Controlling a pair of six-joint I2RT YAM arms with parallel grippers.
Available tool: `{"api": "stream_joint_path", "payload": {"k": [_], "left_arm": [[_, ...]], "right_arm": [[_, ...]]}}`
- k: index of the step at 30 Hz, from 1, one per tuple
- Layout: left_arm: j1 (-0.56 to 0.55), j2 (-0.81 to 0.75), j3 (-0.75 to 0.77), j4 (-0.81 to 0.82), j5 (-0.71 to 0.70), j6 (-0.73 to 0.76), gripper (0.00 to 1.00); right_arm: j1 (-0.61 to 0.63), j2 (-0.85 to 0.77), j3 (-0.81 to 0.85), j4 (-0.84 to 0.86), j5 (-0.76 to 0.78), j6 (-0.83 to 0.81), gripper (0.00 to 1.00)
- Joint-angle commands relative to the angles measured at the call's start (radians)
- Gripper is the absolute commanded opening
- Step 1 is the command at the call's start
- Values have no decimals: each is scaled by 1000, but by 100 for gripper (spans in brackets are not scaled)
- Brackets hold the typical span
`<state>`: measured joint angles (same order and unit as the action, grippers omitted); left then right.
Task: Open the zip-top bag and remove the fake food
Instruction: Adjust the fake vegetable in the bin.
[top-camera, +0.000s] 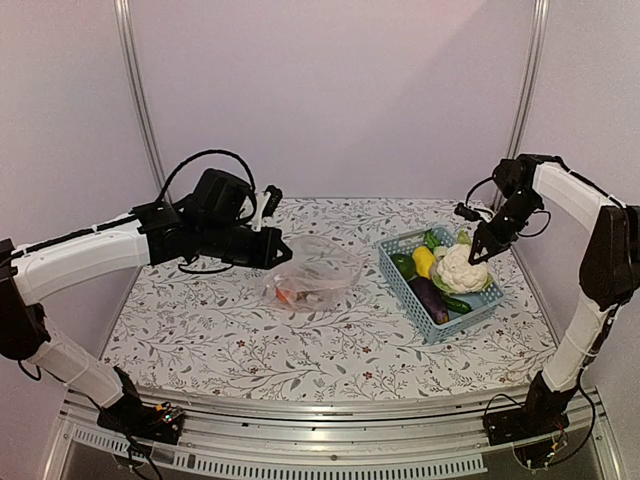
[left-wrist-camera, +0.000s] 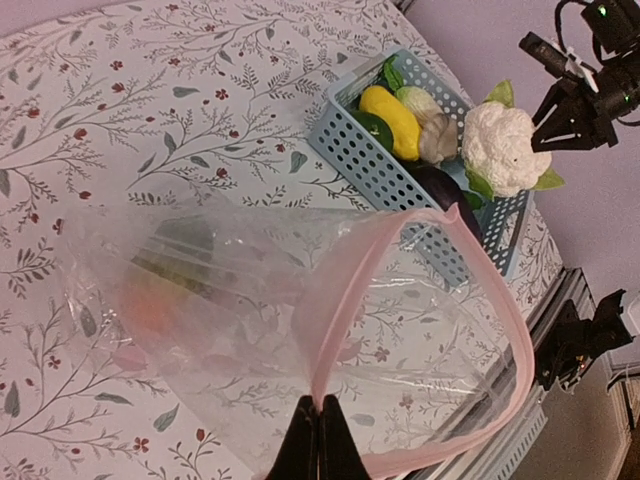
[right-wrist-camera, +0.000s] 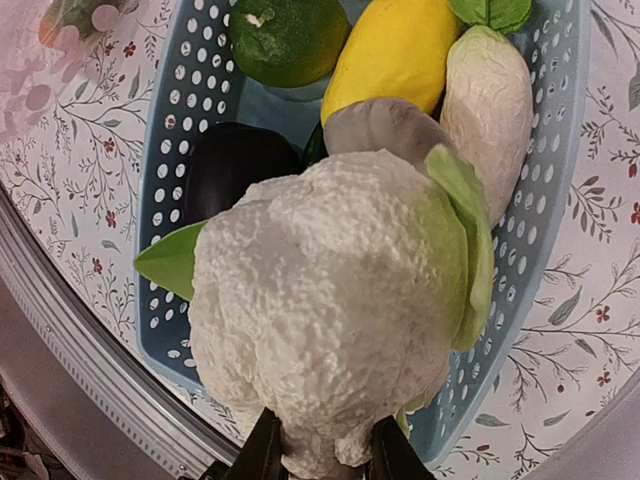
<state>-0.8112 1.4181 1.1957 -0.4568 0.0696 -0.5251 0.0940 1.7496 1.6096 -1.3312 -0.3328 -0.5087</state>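
Observation:
The clear zip-top bag (top-camera: 312, 275) lies on the table's middle with its pink-edged mouth gaping. My left gripper (left-wrist-camera: 320, 405) is shut on the bag's pink zip rim (left-wrist-camera: 335, 300). Blurred orange (left-wrist-camera: 150, 305) and green (left-wrist-camera: 185, 245) fake food pieces show through the plastic. My right gripper (right-wrist-camera: 320, 455) is opening around the stem end of a white cauliflower (right-wrist-camera: 330, 300) with green leaves. The cauliflower (top-camera: 462, 270) is over the blue basket (top-camera: 405, 292). I cannot tell whether it touches the pieces below.
The basket (right-wrist-camera: 170, 150) stands at the table's right and holds a yellow piece (right-wrist-camera: 395, 50), a round green one (right-wrist-camera: 290, 35), a dark eggplant (right-wrist-camera: 230, 165) and a pale white-green vegetable (right-wrist-camera: 490, 100). Just beyond the basket's near side runs the table's metal edge (right-wrist-camera: 90, 350).

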Motion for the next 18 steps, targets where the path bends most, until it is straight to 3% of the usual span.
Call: {"api": "stream_joint_path", "payload": {"k": [1,9,14,16,17,18], "left_arm": [[10,16,19,-15,12,10,0],[9,10,3,-17,18,2,0],[10,12,-4,-5,21,-1,0],[9,18,-8,7,28,-5,0],[9,23,-8,12,33,-7,0],[9,27,-10,19,38,-9,0]], "right_arm": [[-28,94,-39,-90,-109,13,23],[-28,144,-63,-32,-20,42,46],[-25,60,-6,-22,23,51,64],[-22,6,11,-20,16,63,75],[-12,-19,17,-19,12,68,91],[5,-52,14,-11,8,69,98]]}}
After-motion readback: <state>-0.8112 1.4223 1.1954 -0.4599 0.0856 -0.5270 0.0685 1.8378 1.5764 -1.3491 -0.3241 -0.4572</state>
